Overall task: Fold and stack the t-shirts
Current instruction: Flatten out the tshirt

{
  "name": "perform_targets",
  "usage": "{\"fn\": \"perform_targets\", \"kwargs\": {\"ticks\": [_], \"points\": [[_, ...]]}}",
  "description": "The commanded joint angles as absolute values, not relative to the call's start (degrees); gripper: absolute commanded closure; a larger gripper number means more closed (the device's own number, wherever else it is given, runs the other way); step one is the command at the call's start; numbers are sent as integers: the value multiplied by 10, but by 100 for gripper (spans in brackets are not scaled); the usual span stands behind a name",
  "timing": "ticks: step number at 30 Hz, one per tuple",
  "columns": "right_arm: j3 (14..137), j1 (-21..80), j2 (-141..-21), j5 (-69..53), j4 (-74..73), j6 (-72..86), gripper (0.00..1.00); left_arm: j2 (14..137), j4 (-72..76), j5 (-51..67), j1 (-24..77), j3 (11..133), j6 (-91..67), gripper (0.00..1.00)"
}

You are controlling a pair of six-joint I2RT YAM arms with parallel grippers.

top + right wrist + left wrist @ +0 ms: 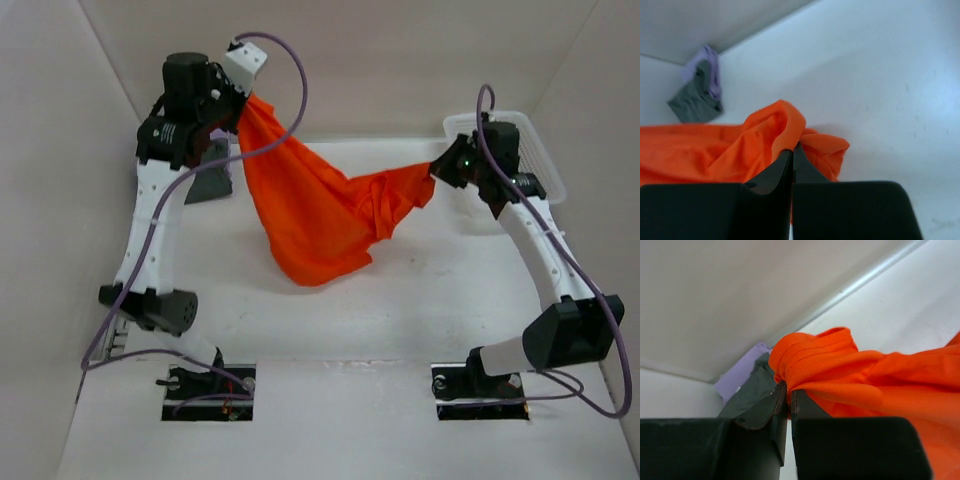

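Left gripper (788, 391) and right gripper (792, 149) each clench an edge of the orange t-shirt (320, 215), limp, light cloth sagging mid-frame, probably best held by hems.

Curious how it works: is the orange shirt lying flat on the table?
No, the orange shirt hangs sagging between the left gripper and right gripper, each pinching one end.

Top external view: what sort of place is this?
Probably a lab cell: bare white walls box in the table, the left arm and right arm are bolted at its near edge, and the props are an orange t-shirt and a mesh basket.
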State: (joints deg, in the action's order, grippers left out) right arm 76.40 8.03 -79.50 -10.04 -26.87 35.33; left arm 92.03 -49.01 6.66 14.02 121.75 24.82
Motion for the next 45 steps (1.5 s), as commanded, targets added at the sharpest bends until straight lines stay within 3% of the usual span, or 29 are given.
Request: {"fn": "perform_targets", "kwargs": {"ticks": [1, 4, 8, 14, 17, 19, 23, 27, 31, 33, 36, 37, 41, 45], "points": [[880, 70, -788, -136, -237, 336, 99, 961, -415, 44, 102, 1339, 214, 100], [856, 55, -756, -136, -246, 329, 97, 912, -403, 82, 99, 1287, 222, 99], [732, 37, -732, -154, -236, 323, 85, 806, -378, 97, 141, 1002, 260, 97], [606, 15, -716, -118, -228, 300, 80, 721, -381, 102, 244, 648, 289, 95], [575, 4, -692, -91, -233, 291, 79, 697, -388, 93, 277, 541, 298, 95], [567, 5, -680, -81, -238, 288, 72, 681, -399, 94, 283, 511, 298, 95], [559, 66, -670, -83, -227, 301, 65, 676, -435, 120, 289, 546, 274, 95], [551, 165, -665, -74, -203, 335, 58, 723, -482, 212, 307, 715, 201, 97], [536, 177, -638, -52, -190, 376, 58, 822, -523, 303, 450, 932, 170, 95], [534, 140, -616, -36, -206, 378, 58, 883, -543, 319, 529, 1023, 176, 88], [539, 75, -571, -22, -245, 366, 52, 937, -568, 340, 588, 1104, 207, 55], [539, 55, -556, -18, -255, 357, 50, 939, -567, 344, 588, 1109, 217, 48], [528, 0, -519, -17, -286, 324, 47, 902, -537, 355, 515, 1075, 216, 41], [501, 24, -518, 0, -280, 327, 43, 854, -510, 386, 384, 1020, 194, 39]]}}
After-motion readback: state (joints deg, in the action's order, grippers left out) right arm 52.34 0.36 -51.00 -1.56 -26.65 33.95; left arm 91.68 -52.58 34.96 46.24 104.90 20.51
